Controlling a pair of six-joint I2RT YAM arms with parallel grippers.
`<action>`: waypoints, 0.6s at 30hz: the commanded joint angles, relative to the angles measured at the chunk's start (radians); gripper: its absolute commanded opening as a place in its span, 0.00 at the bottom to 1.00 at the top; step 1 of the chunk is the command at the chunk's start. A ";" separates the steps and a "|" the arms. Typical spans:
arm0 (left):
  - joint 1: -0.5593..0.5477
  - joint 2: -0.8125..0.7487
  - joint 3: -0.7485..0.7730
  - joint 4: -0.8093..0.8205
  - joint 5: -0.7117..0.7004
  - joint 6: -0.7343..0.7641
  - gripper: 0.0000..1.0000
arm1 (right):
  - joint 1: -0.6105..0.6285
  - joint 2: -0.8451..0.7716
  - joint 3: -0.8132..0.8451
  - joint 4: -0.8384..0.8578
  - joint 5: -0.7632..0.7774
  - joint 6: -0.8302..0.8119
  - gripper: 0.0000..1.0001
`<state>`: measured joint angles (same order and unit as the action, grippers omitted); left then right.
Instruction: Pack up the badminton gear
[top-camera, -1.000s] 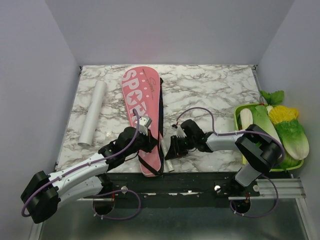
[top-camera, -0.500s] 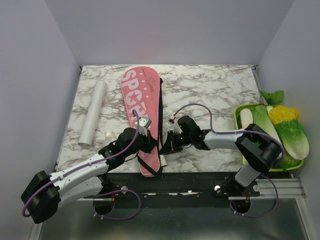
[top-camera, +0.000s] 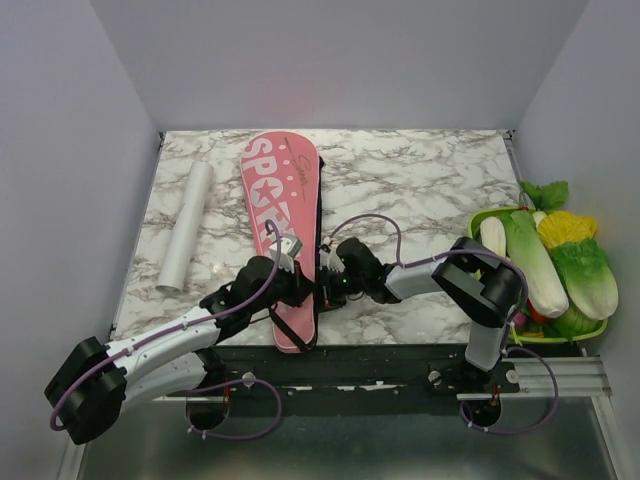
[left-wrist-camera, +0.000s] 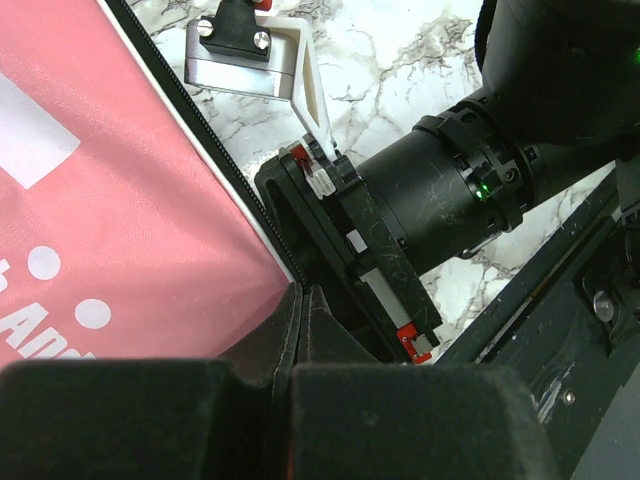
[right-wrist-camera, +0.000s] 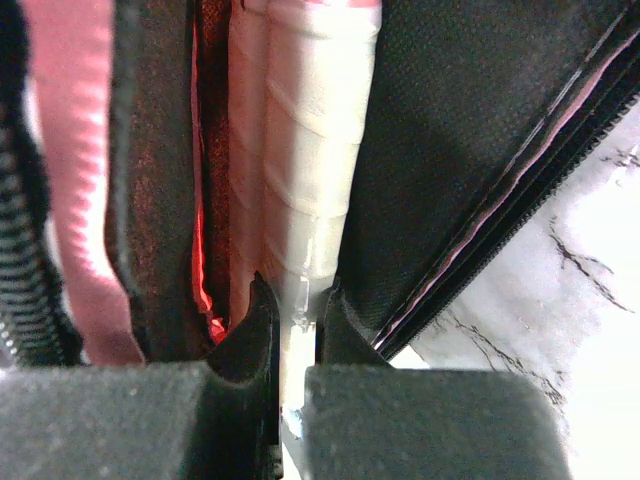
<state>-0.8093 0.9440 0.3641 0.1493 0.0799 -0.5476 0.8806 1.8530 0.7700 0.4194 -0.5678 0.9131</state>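
- Two sets of fingers meet at the near end of the pink bag (top-camera: 283, 200), close to the front edge of the surface (top-camera: 430, 180).
- Left fingers (left-wrist-camera: 200, 410) are pressed together on the bag's black edging at its mouth, holding that side of the opening.
- Right fingers (right-wrist-camera: 240, 360) pinch the white-wrapped racket handle (right-wrist-camera: 315, 150), which lies between the dark inner walls of the bag. A second wrapped handle seems to lie just beside it.
- Over the last second the right arm has swung left, from just beside the bag to hard against its opening, and the handle that lay outside on the marble is now inside. The bag has slid slightly with the push.
- By my reading, the rackets are nearly stowed; seating them fully and closing the zip remain.
- Farther back on the left, the white tube (top-camera: 187, 226) lies apart from the bag, not yet packed.
- Toy vegetables (top-camera: 560, 260) sit off to the right, untouched.
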 joint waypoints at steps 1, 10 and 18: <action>-0.019 -0.005 -0.014 0.113 0.158 -0.052 0.00 | 0.008 -0.008 0.052 0.179 0.034 0.017 0.01; -0.019 -0.048 -0.034 0.058 0.083 -0.055 0.00 | 0.006 -0.113 0.046 -0.089 0.126 -0.100 0.45; -0.019 -0.131 -0.054 -0.039 0.003 -0.055 0.00 | -0.084 -0.233 0.025 -0.321 0.310 -0.163 0.55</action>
<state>-0.8162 0.8547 0.3244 0.1493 0.0799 -0.5861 0.8497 1.6958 0.7902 0.1848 -0.3805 0.8005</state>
